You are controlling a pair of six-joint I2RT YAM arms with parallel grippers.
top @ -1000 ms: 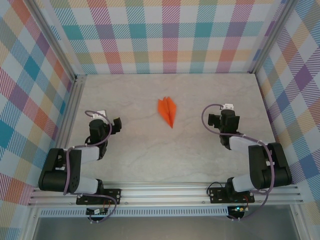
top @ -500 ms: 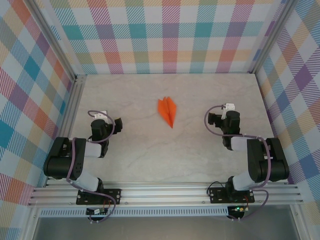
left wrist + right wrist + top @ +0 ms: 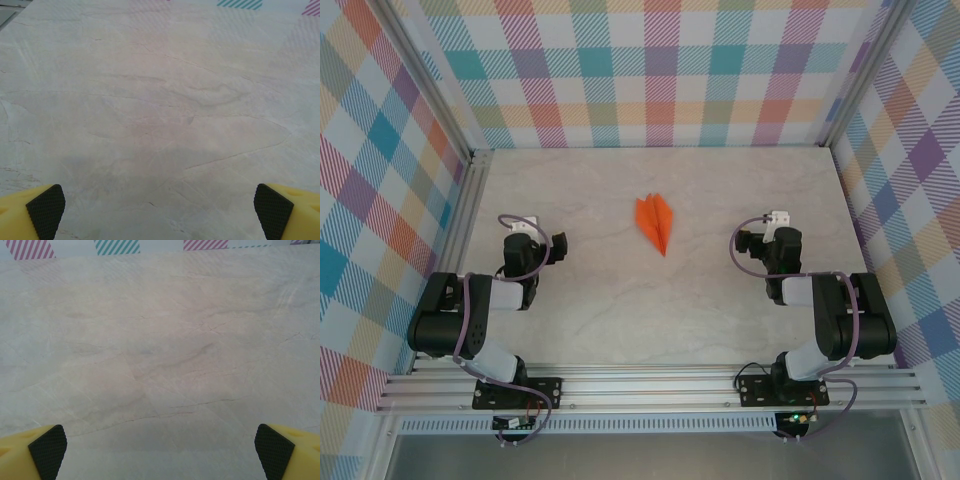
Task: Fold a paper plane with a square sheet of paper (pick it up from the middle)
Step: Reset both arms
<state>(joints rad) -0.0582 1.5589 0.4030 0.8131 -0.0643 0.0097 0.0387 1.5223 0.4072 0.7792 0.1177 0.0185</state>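
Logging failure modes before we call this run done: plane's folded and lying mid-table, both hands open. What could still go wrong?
1. The paper plane lies loose on the table with nothing holding it. A draft could shift it, or springy creases might let the wings open.
2. The left hand and right hand are open, one on either side of it. An arm sweeping across the middle could knock or crush it.

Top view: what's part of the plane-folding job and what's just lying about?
Job: paper plane, folded, lying free mid-table; left gripper and right gripper, both open.
Just there: table, plaid walls, aluminium rail.
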